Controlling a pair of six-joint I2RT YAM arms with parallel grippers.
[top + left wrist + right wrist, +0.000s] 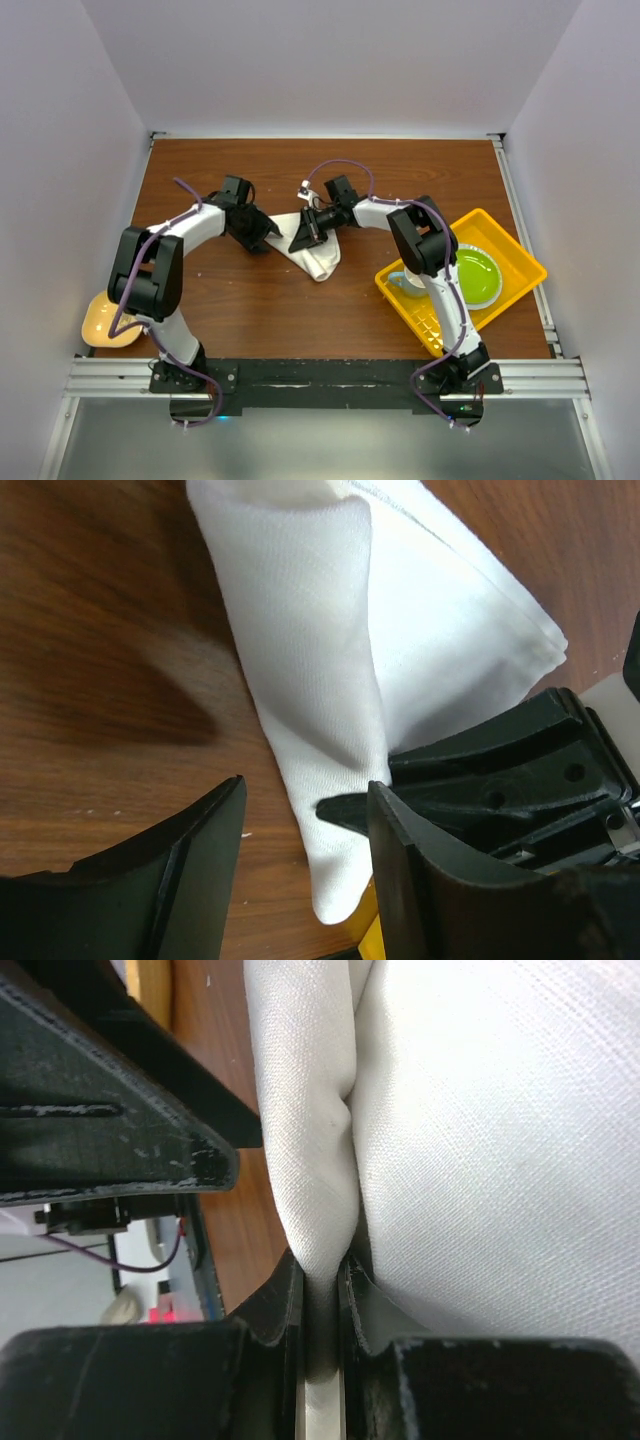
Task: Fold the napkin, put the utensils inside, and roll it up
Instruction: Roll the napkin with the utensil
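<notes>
The white napkin (pixel 316 254) lies only partly rolled, with a wide flap still flat, in the middle of the table. My right gripper (pixel 305 236) is shut on a fold of the napkin (pixel 310 1160), with the cloth pinched between its fingertips (pixel 322 1272). My left gripper (pixel 258 232) is open just left of the napkin. In the left wrist view the roll's narrow end (pixel 335 810) reaches into the gap of the left gripper (pixel 305 825), close to its right finger. The right gripper's black fingers (pixel 500 775) press on the cloth there. The knife is hidden.
A yellow tray (pixel 512 248) stands at the right with a green bowl (pixel 470 276) and a pale cup (pixel 404 283) in it. A yellow-orange plate (pixel 100 320) lies at the near left edge. Bare wooden table (pixel 250 300) lies in front of the napkin.
</notes>
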